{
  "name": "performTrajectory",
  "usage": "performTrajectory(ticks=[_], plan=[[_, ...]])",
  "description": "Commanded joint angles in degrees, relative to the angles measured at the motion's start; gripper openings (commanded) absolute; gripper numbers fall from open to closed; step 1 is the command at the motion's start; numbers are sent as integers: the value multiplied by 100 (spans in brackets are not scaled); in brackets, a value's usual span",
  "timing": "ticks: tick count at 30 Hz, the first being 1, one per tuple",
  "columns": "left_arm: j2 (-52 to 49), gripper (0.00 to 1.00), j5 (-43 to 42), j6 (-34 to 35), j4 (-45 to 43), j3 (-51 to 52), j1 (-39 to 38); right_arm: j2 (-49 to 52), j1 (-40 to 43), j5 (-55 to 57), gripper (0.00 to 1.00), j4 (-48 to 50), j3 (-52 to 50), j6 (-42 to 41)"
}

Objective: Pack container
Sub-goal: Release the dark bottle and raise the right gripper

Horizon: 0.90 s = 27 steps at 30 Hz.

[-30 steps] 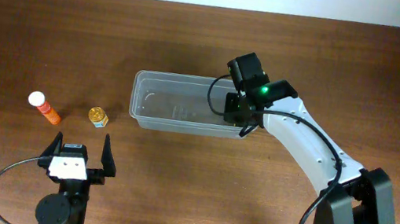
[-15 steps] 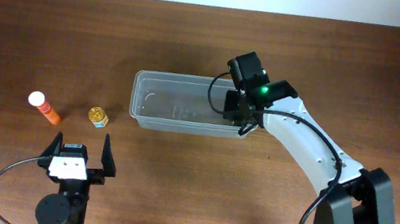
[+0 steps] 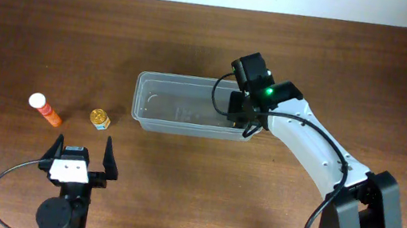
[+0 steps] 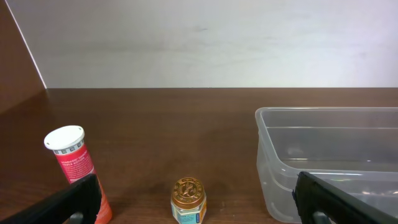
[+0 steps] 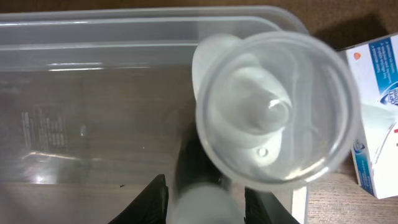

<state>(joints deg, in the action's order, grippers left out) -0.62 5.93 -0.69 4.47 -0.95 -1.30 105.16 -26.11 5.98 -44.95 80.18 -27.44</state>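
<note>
Care in parting the right gripper [image 5: 208, 205]: we cannot tell if it holds the clear cup [image 5: 273, 112] above the container [image 5: 93, 37]; left gripper [image 3: 83, 154], lower left, gapes.

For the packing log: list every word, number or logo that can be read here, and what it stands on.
No text here can be read as words.
White-and-blue box: blue print and a round logo, too blurred to read.
Container: moulded lines of marks on the floor, illegible.
Orange tube: white print on the label, too small.
Small gold-lidded jar: label and lid embossing, too small.
</note>
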Motion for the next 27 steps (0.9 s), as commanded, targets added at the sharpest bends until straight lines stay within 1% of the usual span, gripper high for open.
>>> performTrajectory(ticks=[1, 8, 10, 14, 19, 27], plan=[[33, 99, -59, -111, -17, 42, 35, 22, -57, 116, 33, 0, -33, -50], [33, 99, -59, -111, -17, 42, 35, 20, -57, 118, 33, -26, -26, 17], [33, 99, -59, -111, -17, 42, 35, -4, -57, 118, 33, -236, 92, 22], [33, 99, -59, -111, -17, 42, 35, -63, -57, 118, 33, -715, 501, 216], [33, 99, -59, -111, -17, 42, 35, -111, -57, 90, 34, -1084, 981, 474], [33, 99, -59, -111, -17, 42, 35, -133, -57, 98, 34, -1714, 1768, 623]])
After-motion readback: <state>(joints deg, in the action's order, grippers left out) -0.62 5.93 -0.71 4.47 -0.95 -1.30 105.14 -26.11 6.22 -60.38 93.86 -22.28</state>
